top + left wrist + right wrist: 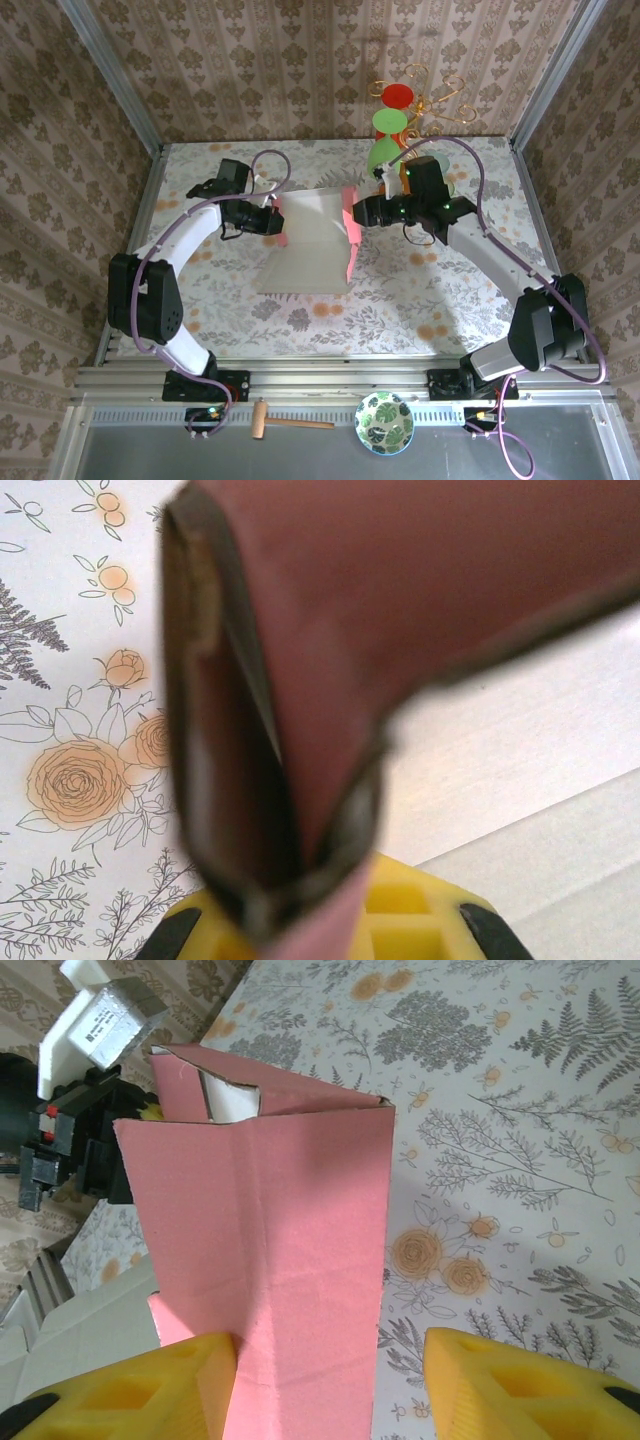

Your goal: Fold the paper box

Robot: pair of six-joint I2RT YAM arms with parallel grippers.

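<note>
While your left arm (pixel 180 240) is bending up from its base and reaching in toward the middle, your left gripper (pixel 272 222) is squeezing the paper box (pixel 310 250). It is pinching the pink left flap (pixel 282 238), which is sitting right at its tips. In the left wrist view that flap (pixel 400 590) is curling over in front of the camera and running down between the yellow fingers (pixel 400 915), which are pressing together on it.

Your right arm (pixel 490 255) is bending the same way from the other side, with its elbow out wide and its wrist pointing in at the box. Your right gripper (pixel 358 214) is sitting at the pink right flap (pixel 352 240) with its fingers spread. In the right wrist view this flap (pixel 280 1260) is standing up between the two yellow fingers (pixel 130 1390). It is touching or almost touching one finger, and the other finger is staying well apart from it with the flowery table (pixel 500 1110) showing in the gap.

Between your two grippers the box is lying on the table (pixel 420 290) with its pale inside facing up. Both pink side flaps are standing up from it, one at each gripper.
</note>
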